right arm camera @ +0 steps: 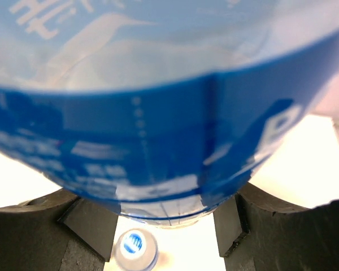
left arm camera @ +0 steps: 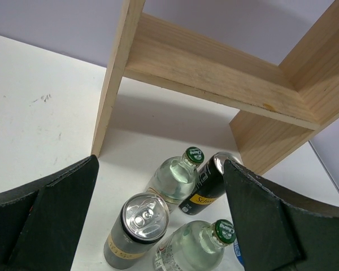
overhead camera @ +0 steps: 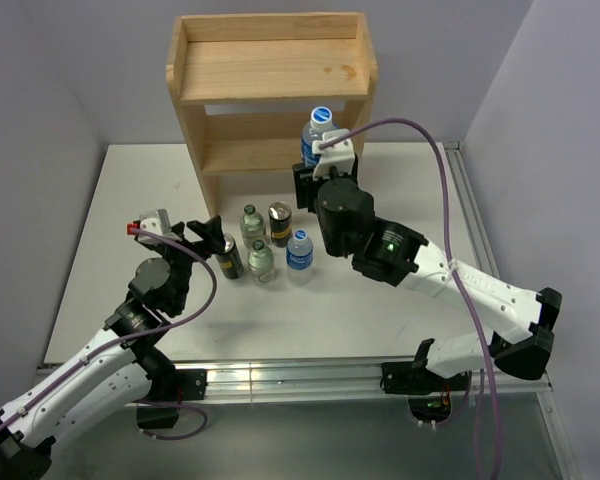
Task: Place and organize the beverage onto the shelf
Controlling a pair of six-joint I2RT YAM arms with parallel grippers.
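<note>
- Just in front of the shelf [overhead camera: 270, 70], by the right end of its lower board, the right pincer [overhead camera: 322, 162] is squeezing a plastic bottle [overhead camera: 317, 132] around its blue label.
- This bottle hangs in the air, clear of the board.
- It stands straight up with its blue cap on top, so its long way runs up and down.
- I think it is light and a bit squashy. The label looks smooth and could slip, so the fat middle is the best place to hold it, not the thin neck.
- On the table [overhead camera: 130, 200] in front of the shelf, five more drinks stand close together, all tops up.
- Closer to the shelf are the back glass bottle [overhead camera: 251, 222] and the back can [overhead camera: 279, 222].
- Farther out are the front can [overhead camera: 230, 258], the front glass bottle [overhead camera: 261, 260] and the second plastic bottle [overhead camera: 299, 250].
- I think the glass ones are heavier and could break if knocked. The cans look hard and round, so their sides are the best place to grab.
- The left pincer [overhead camera: 208, 236] is spread wide and holds nothing. It is out from the shelf's left leg, just beside the front can.
</note>
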